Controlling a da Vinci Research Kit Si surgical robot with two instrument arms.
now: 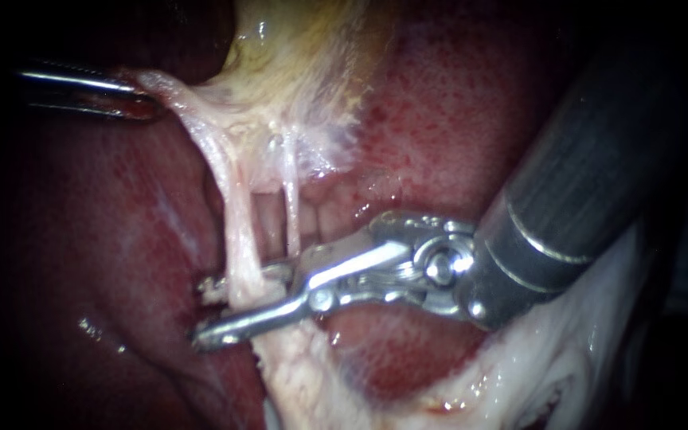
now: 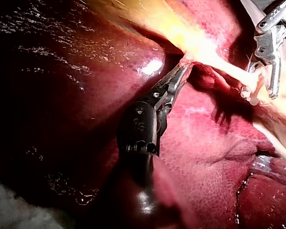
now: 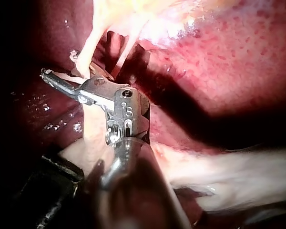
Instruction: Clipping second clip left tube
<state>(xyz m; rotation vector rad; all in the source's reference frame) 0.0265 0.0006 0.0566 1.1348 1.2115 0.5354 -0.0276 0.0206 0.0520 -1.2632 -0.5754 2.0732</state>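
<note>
well, one liver [image 1: 455, 95] fills most of the endoscope view, dark red and speckled. one gallbladder [image 1: 296, 56], yellowish and pale, lies at the top.

two instruments are at work. the right instrument [image 1: 215, 310] comes in from the upper right on a thick dark shaft. its two long metal jaws stand apart, astride the left tube [image 1: 231, 215], one crossing in front of it and the other behind. the left instrument [image 1: 141, 99], at the upper left, has its jaws closed on a pale strand of the gallbladder.

two tubes run down from the gallbladder. the left tube is the thicker; its long axis is near upright, leaning slightly rightward toward the bottom. the thin right tube [image 1: 290, 199] stands just beside it, upright.

a small bit of metal [image 1: 207, 285] sits against the left tube by the far jaw; clip or jaw tip, i cannot tell.

only the left wrist view shows the left instrument's whole jaw pair pinched on the strand. the right wrist view shows the right instrument's near jaw tip reaching past the tube.
</note>
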